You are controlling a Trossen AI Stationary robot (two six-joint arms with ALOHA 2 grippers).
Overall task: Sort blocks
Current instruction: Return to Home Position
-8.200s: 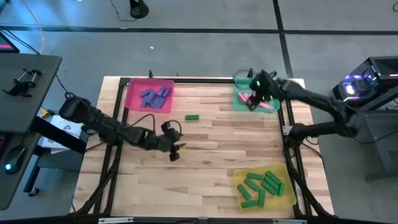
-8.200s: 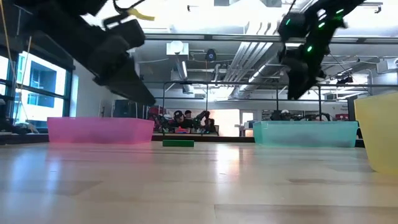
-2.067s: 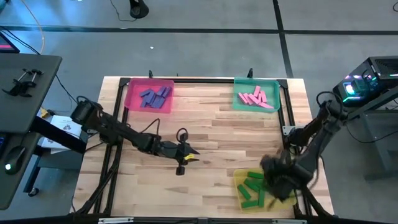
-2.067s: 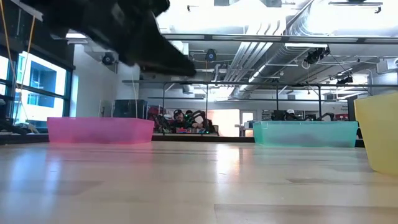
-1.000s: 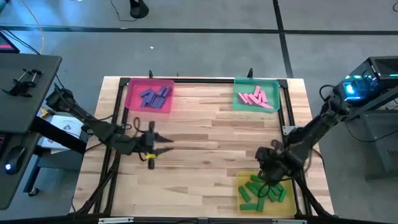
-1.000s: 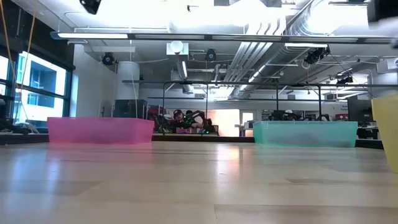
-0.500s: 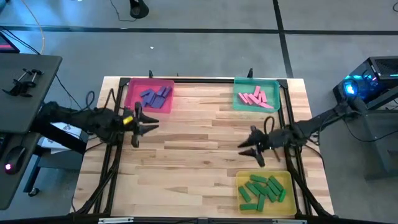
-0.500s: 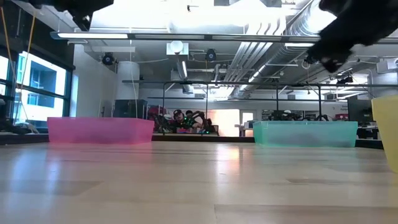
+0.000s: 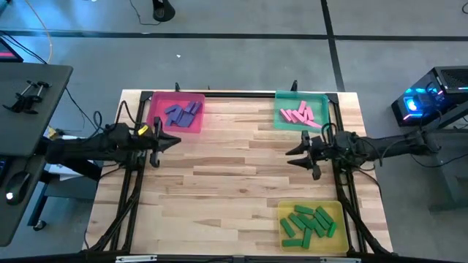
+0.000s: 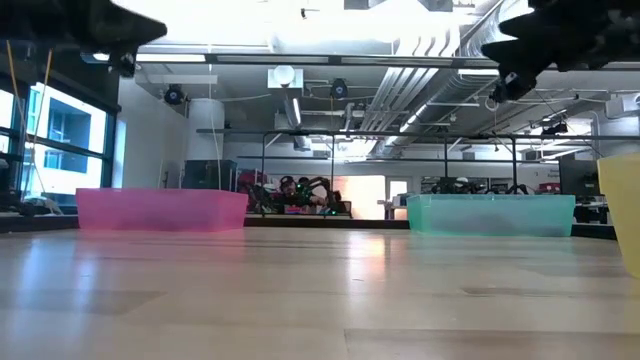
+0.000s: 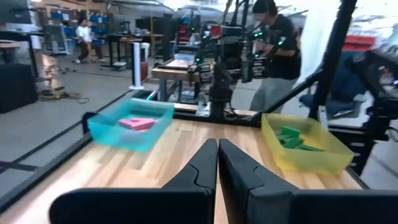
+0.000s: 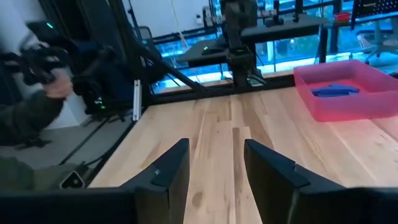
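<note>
Left claw (image 9: 174, 140) and right claw (image 9: 291, 158) have pulled back to opposite sides.

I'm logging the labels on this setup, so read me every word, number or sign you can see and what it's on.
No text can be read in any view.
Yellow tag on the left arm: too small to tell whether it bears print.
Light mark in the right wrist view: too blurred to read.

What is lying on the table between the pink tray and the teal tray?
Nothing. In the high view, the table between the pink tray and the teal tray is bare wood; the low view agrees.
</note>
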